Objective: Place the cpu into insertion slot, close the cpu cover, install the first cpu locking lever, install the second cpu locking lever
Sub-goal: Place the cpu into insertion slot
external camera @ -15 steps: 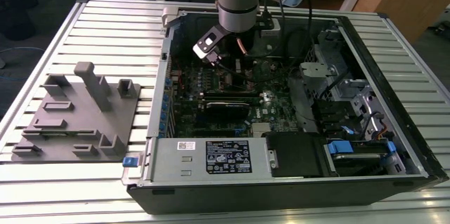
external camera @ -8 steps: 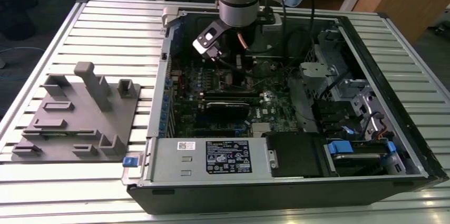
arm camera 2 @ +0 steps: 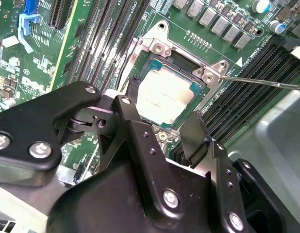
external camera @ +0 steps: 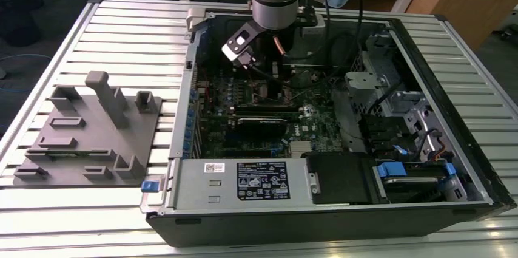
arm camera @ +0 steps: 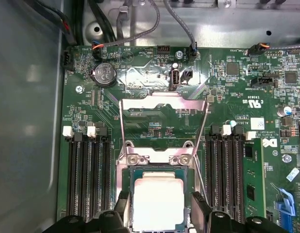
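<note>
The cpu [arm camera 2: 167, 94] [arm camera: 157, 201], a silvery-tan square chip, lies flat in the insertion slot [arm camera: 159, 159] on the green board. My gripper [arm camera 2: 162, 114] [arm camera: 158, 213] straddles it. One black finger [arm camera 2: 125, 109] is beside one edge and the other finger [arm camera 2: 196, 133] beside the opposite edge, but the gripper is not yet shut on the cpu. The cpu cover [arm camera: 162, 103] stands flipped open beyond the slot, its window showing the board behind it. Thin wire locking levers [arm camera: 202, 136] [arm camera 2: 266, 81] are raised and unlatched. In the exterior view the arm [external camera: 275, 3] reaches down into the open computer case.
Black memory slots [arm camera: 87, 179] [arm camera: 227, 174] flank the socket on both sides. Cables [arm camera: 140, 29] and a coin battery [arm camera: 102, 75] lie past the cover. The case wall [arm camera: 24, 121] is close by. A grey fixture block [external camera: 89, 130] sits on the table at the exterior view's left.
</note>
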Controlling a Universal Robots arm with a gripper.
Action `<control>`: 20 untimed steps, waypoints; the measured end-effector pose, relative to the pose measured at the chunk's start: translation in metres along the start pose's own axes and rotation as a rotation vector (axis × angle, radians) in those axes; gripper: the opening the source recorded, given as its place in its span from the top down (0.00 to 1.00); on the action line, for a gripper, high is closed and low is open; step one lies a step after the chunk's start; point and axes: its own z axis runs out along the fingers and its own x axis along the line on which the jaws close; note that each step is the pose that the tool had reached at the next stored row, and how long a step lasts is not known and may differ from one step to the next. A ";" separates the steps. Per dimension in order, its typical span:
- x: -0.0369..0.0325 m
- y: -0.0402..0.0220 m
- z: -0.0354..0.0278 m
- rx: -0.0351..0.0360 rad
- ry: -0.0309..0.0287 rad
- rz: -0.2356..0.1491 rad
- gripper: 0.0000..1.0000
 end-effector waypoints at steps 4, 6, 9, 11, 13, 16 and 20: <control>0.0000 0.0001 -0.0007 0.0000 0.0000 0.000 0.47; 0.0000 0.0001 -0.0011 0.0000 0.0001 0.000 0.59; 0.0000 0.0001 -0.0016 0.0000 0.0000 0.000 0.71; 0.0000 0.0002 -0.0020 0.0000 0.0000 0.000 0.76; 0.0000 0.0002 -0.0024 0.0000 0.0000 0.000 0.82; 0.0000 0.0003 -0.0029 0.0000 0.0001 0.000 0.90; 0.0000 0.0003 -0.0034 0.0003 0.0001 0.000 0.90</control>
